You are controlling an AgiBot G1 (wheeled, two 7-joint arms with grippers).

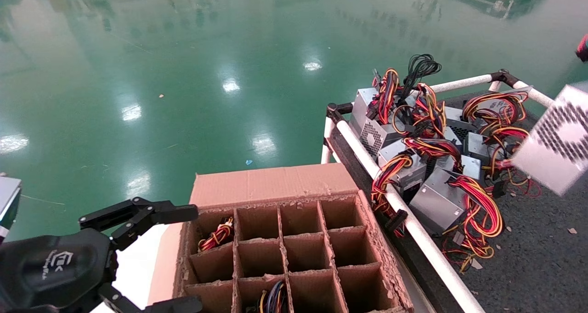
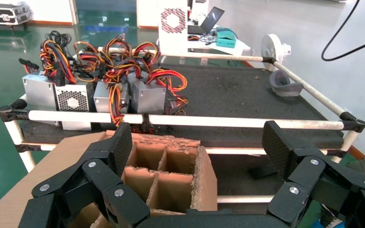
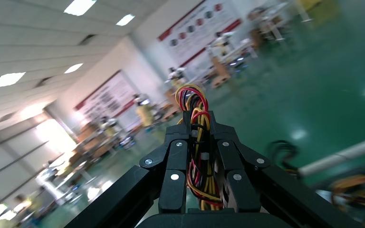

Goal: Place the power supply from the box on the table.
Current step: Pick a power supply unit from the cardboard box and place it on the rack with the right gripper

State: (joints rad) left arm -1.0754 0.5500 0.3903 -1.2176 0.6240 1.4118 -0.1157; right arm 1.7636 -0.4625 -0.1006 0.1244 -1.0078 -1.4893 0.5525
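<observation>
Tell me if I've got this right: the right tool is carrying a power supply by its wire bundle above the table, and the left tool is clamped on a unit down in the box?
Not quite. The left tool is open and holds nothing; the left wrist view shows its fingers spread above the box. The rest stands: the right tool grips the wire bundle, and the power supply hangs over the table.
</observation>
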